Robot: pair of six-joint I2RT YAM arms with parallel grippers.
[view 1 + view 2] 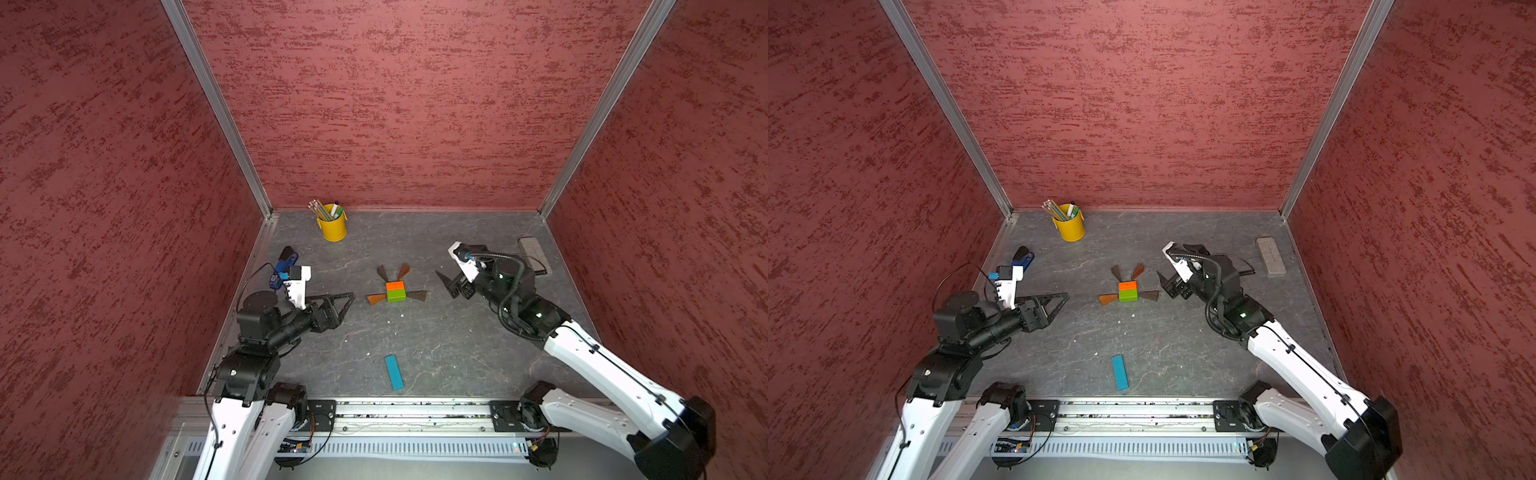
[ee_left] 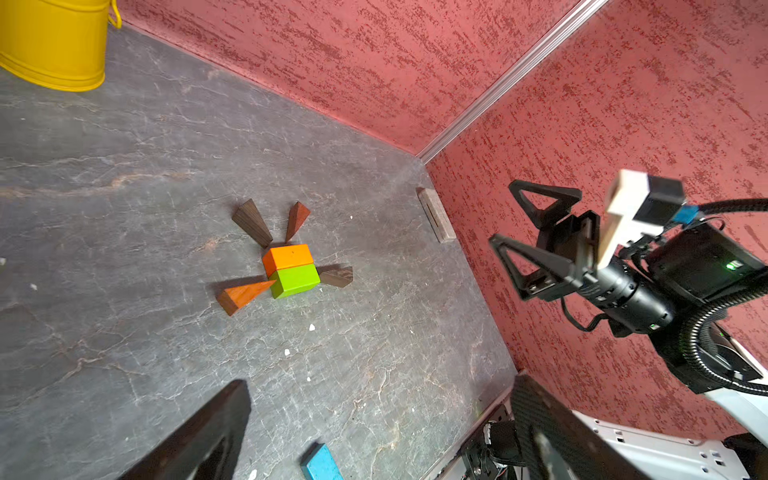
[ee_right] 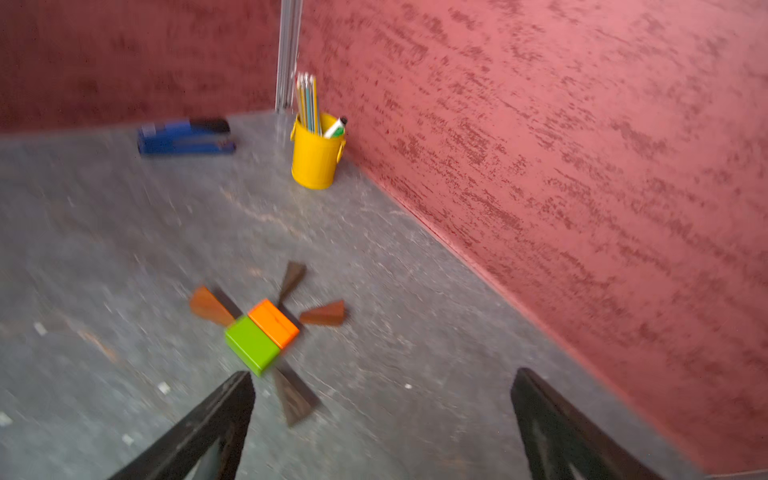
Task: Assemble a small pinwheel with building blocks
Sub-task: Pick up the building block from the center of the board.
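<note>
In both top views an orange block point(image 1: 395, 286) and a green block point(image 1: 396, 295) lie side by side mid-table. Four brown wedges point at them: two behind point(image 1: 382, 273) point(image 1: 403, 271), one left point(image 1: 376, 299), one right point(image 1: 417, 296). The blue bar point(image 1: 393, 372) lies alone near the front edge. My right gripper point(image 1: 444, 282) hangs open just right of the right wedge point(image 3: 295, 399), with nothing between its fingers. My left gripper point(image 1: 348, 300) stands open and empty left of the figure.
A yellow cup of pencils point(image 1: 332, 226) stands at the back left. A blue stapler point(image 1: 284, 262) lies by the left wall. A grey eraser point(image 1: 535, 253) lies by the right wall. Red walls close three sides; a metal rail point(image 1: 415, 409) runs along the front.
</note>
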